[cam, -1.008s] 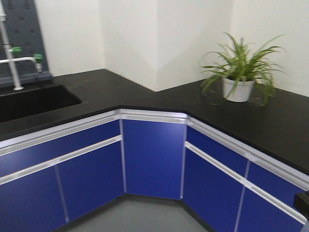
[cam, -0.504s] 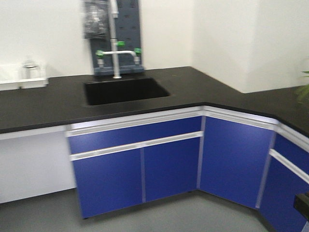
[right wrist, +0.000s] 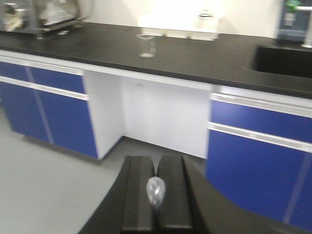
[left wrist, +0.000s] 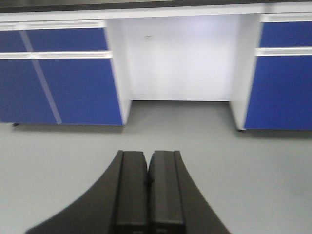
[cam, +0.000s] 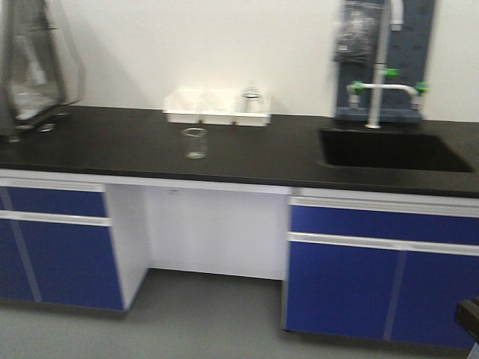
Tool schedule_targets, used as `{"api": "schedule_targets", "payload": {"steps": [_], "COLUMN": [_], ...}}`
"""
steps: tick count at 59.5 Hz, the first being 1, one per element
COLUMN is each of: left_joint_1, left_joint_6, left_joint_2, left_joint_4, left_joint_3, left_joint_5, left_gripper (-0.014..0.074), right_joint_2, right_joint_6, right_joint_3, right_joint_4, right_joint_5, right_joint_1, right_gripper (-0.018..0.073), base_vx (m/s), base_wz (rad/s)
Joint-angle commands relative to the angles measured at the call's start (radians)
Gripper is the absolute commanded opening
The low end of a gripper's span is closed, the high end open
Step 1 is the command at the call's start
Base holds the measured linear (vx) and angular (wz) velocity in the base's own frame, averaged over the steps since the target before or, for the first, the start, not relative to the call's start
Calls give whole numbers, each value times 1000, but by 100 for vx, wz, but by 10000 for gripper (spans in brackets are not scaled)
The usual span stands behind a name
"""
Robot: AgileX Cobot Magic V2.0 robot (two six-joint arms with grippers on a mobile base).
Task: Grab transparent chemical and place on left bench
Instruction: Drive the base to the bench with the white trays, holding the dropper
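Currently the right gripper is pinching nearly shut on the transparent chemical, with only its clear pipette bulb showing between the pads. The left gripper is pressing fully closed, holding nothing. Left of the sink, another glass beaker is standing on the left bench.

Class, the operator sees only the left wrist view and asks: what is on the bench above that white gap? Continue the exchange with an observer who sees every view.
Observer: A clear beaker stands on the bench top, above the gap.
Operator: Anything behind it?
Observer: A white tray, against the wall.
Operator: And the right hand?
Observer: The right hand is shut on a small clear bulb.
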Motion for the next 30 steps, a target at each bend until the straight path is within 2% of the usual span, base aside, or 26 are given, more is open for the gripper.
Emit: {"api": "schedule_targets", "payload": {"steps": [1, 14, 30], "left_joint_1": [-2, -2, -2], "left_joint_6": [-8, -8, -8], "left_joint_2": [-19, -19, -19], "left_joint_4": [-1, -1, -1], "left_joint_3": [16, 16, 16], "left_joint_5": [-78, -78, -78], "left_gripper": [-3, -3, -3], "right_joint_2": [-3, -3, -3], "right_joint_6": [-6, -6, -6], "right_joint_3": [-31, -31, -31], "right_joint_4": [-3, -3, -3], "right_joint_5": [-81, -81, -81], "right_joint_1": [2, 2, 2], "right_gripper": [-3, -3, -3], "base_vx": [13, 18, 23], "base_wz": [79, 68, 49]}}
